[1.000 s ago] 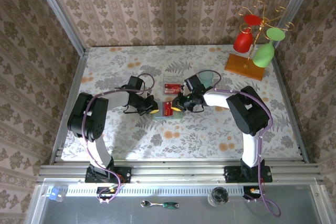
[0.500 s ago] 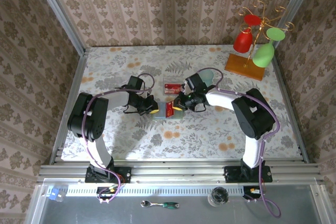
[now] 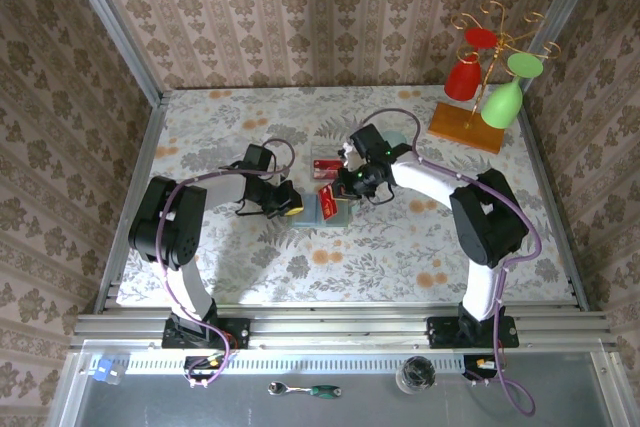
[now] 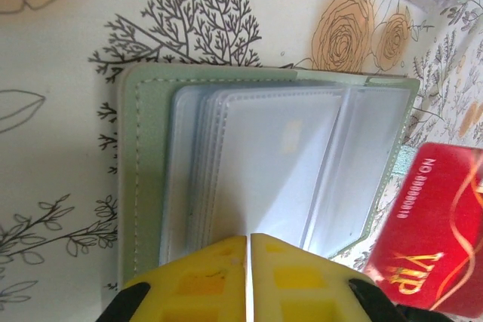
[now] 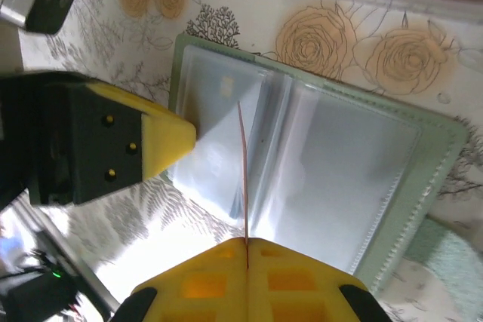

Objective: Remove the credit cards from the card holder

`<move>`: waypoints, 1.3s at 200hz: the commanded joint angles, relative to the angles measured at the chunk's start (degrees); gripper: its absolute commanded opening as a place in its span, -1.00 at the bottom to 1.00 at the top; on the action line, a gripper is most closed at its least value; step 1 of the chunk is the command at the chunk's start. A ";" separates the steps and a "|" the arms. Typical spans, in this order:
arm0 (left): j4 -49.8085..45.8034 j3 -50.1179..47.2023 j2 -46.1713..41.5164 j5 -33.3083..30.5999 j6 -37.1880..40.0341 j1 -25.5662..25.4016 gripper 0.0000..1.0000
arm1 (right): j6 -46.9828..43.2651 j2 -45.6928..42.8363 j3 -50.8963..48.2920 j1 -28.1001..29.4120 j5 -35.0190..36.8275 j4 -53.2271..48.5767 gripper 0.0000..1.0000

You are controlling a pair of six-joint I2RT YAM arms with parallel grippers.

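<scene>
pins card holder (image 4: 143,186) with left gripper (image 4: 247,240), jaws together; clamps red credit card (image 4: 438,246), already out, in right gripper (image 5: 247,243); possibly more to pull.

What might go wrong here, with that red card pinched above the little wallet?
1. The right fingers grip the red card only at one end, so it might slip or twist free.
2. The left fingers seem to press just one edge of the card holder. It may slide or lift, and the hanging card could catch the clear sleeves.
</scene>
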 commanded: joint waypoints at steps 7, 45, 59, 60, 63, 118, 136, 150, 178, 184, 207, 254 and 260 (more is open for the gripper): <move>0.18 1.92 -2.23 0.47 -0.33 1.14 -0.79 | -18.40 1.13 6.89 -0.10 6.49 -15.16 -1.00; 0.20 1.89 -4.18 0.09 -0.72 2.54 -0.77 | -37.57 1.26 10.72 0.43 13.14 -21.89 -1.00; -0.23 2.11 -4.71 -0.31 -0.73 2.90 -0.77 | -43.67 2.18 13.25 0.52 15.21 -24.88 -1.00; -0.26 2.08 -4.69 -0.32 -0.74 2.90 -0.77 | -44.12 2.20 13.45 0.52 15.50 -25.08 -1.00; -0.40 2.07 -4.78 -0.39 -0.72 2.97 -0.76 | -45.38 2.50 14.06 0.52 16.13 -25.70 -1.00; -1.80 2.04 -5.80 -1.89 -1.52 3.52 -0.75 | -63.07 6.40 22.36 1.13 21.66 -32.36 -1.00; -1.86 1.92 -6.14 -2.34 -2.01 3.70 -0.75 | -65.55 8.16 25.94 1.13 21.77 -33.63 -1.00; -1.68 2.06 -6.23 -2.58 -2.35 3.73 -0.75 | -66.87 9.96 29.26 1.13 21.60 -34.70 -1.00; -1.68 2.56 -6.08 -2.95 -3.02 3.91 -0.74 | -68.79 13.91 36.00 1.13 21.65 -36.92 -1.00; -1.63 2.74 -6.00 -2.97 -3.09 4.00 -0.75 | -69.08 14.74 37.34 1.14 21.75 -37.26 -1.00; -1.65 3.24 -5.72 -3.22 -3.29 4.13 -0.74 | -69.97 17.57 42.40 1.13 21.79 -38.34 -1.00; -1.51 3.89 -4.91 -3.12 -3.54 4.40 -0.74 | -70.12 23.15 52.88 1.22 20.82 -41.05 -1.00; -1.38 3.91 -4.69 -3.10 -3.58 4.48 -0.74 | -70.14 23.71 53.76 1.22 20.98 -41.02 -1.00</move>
